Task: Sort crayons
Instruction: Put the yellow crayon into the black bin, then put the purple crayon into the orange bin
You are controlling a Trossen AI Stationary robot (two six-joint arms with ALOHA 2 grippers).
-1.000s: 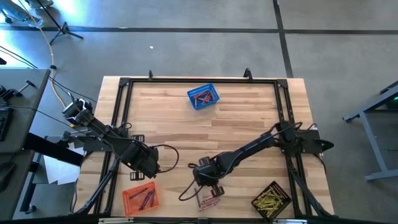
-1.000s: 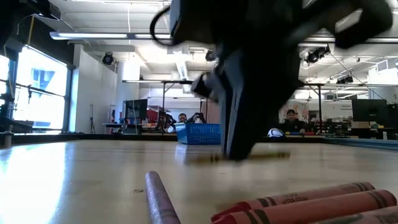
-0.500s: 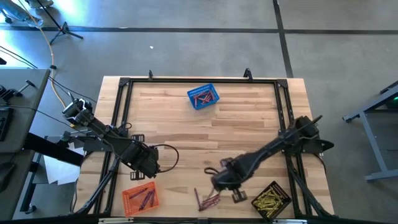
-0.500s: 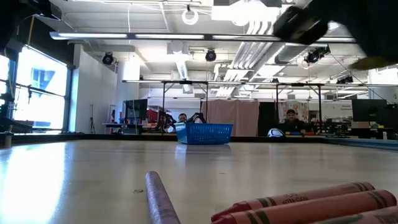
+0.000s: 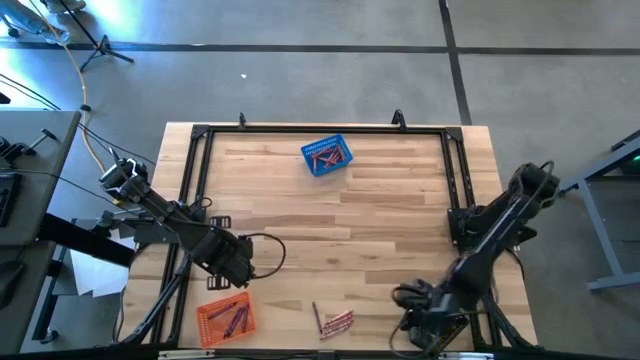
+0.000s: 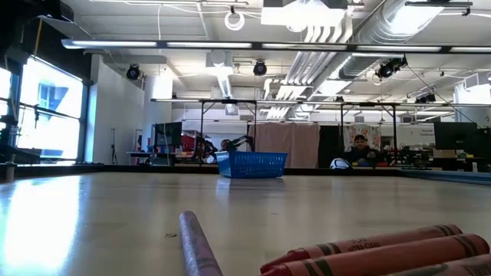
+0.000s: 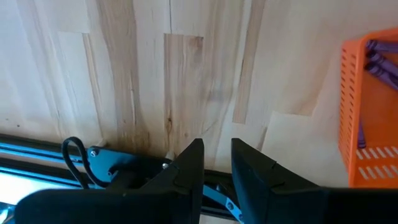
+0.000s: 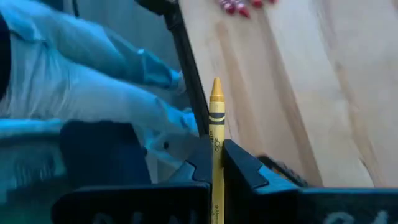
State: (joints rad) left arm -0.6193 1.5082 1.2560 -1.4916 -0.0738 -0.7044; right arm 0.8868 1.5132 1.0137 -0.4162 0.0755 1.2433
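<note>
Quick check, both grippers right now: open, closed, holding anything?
Left gripper: slightly open, empty, over bare table beside the orange basket.
Right gripper: shut on a yellow crayon.

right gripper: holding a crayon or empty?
Holding. The right gripper is shut on a yellow crayon, tip sticking out past the fingers. In the high view it sits at the table's near right corner.

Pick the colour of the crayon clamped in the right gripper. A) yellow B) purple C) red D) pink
A: the right wrist view shows the right gripper shut on a yellow crayon that stands up between its fingers.
</note>
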